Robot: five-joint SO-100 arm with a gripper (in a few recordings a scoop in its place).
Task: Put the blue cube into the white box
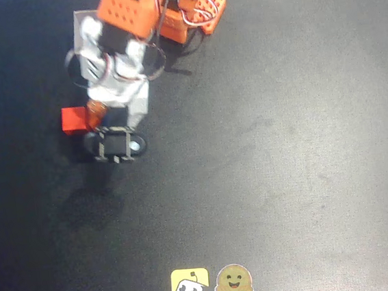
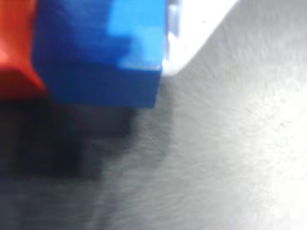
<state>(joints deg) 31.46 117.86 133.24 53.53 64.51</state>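
Dark table (image 1: 283, 144), overhead view: orange-and-white arm (image 1: 125, 35) reaches down the picture from its orange base (image 1: 191, 11) at the top edge. Red cube (image 1: 75, 120) lies just left of the arm's lower end. White box (image 1: 139, 106) sits under the arm, mostly covered by it; contents cannot be made out. Two cartoon stickers (image 1: 211, 285) lie at the bottom edge, well apart from the rest.

Wrist view, blurred: blue cube (image 2: 103, 52) is held in the gripper above the table, close to the lens, orange-red finger (image 2: 17, 48) touching its left side, a white finger just beside its right.

Fingers: closed on the blue cube.
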